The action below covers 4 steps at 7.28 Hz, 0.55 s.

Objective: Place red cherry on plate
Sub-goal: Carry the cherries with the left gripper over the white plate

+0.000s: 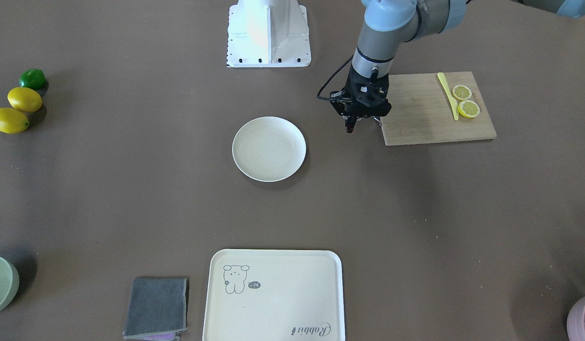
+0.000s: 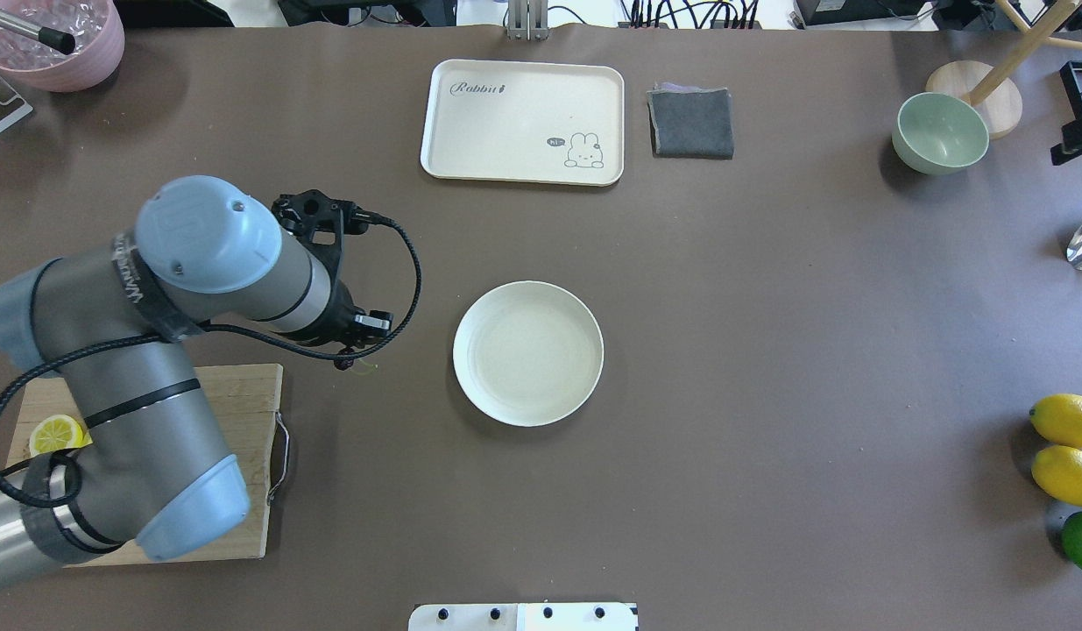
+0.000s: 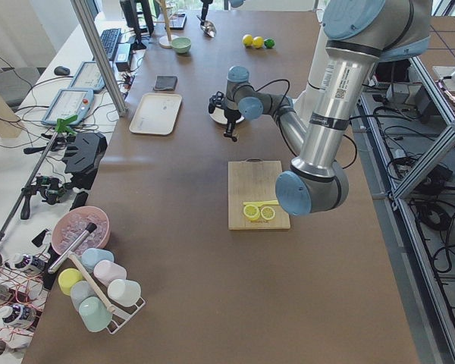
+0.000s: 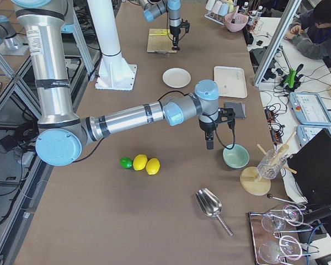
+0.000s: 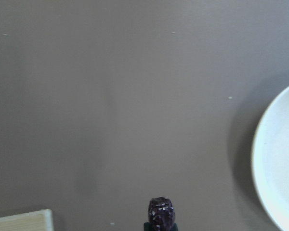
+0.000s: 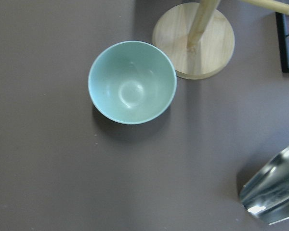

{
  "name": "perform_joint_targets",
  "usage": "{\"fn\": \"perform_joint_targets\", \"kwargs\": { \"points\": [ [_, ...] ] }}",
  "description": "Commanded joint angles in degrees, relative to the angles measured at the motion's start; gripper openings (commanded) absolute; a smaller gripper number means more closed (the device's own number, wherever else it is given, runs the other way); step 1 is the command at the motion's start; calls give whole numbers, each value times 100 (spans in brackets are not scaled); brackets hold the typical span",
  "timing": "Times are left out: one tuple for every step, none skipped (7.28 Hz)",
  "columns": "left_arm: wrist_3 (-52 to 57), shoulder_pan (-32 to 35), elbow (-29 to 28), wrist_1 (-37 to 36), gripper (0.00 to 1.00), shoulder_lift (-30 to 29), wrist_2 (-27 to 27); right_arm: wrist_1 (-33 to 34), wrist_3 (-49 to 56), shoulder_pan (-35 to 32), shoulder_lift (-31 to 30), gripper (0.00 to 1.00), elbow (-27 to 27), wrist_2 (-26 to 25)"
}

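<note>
My left gripper point(image 1: 350, 126) hangs above the brown table between the plate and the cutting board, shut on the red cherry point(image 5: 161, 213). In the left wrist view the dark maroon fruit shows at the bottom edge. A thin green stem point(image 2: 365, 366) pokes out beside the gripper point(image 2: 342, 359) in the overhead view. The round cream plate point(image 1: 269, 148) is bare and lies a short way to the side of the gripper; its rim point(image 5: 279, 159) fills the right of the left wrist view. My right gripper point(image 4: 209, 141) hovers far off over the pale green bowl point(image 6: 132, 82); it is wide open.
A wooden cutting board point(image 1: 425, 113) with two lemon slices point(image 1: 465, 100) and a yellow knife lies under the left arm. A bear-print tray point(image 1: 273, 298) and a grey cloth point(image 1: 157, 307) sit at the operators' edge. Two lemons point(image 1: 17, 109) and a lime lie at the table's end.
</note>
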<state>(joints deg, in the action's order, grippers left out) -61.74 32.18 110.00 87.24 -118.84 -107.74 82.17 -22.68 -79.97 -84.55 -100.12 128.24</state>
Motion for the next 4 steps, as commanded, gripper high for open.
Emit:
{"fn": "perform_joint_targets", "kwargs": {
  "points": [
    [-451, -229, -591, -32, 3, -708, 33, 447, 1225, -623, -228, 100, 167, 279],
    [-679, -343, -924, -23, 3, -1033, 34, 466, 1970, -834, -420, 100, 273, 324],
    [-751, -413, -1128, -23, 3, -1280, 42, 484, 2352, -1028, -605, 100, 326, 420],
    [-978, -519, -1495, 125, 3, -1613, 112, 475, 2425, -1125, -850, 100, 335, 421]
  ]
}}
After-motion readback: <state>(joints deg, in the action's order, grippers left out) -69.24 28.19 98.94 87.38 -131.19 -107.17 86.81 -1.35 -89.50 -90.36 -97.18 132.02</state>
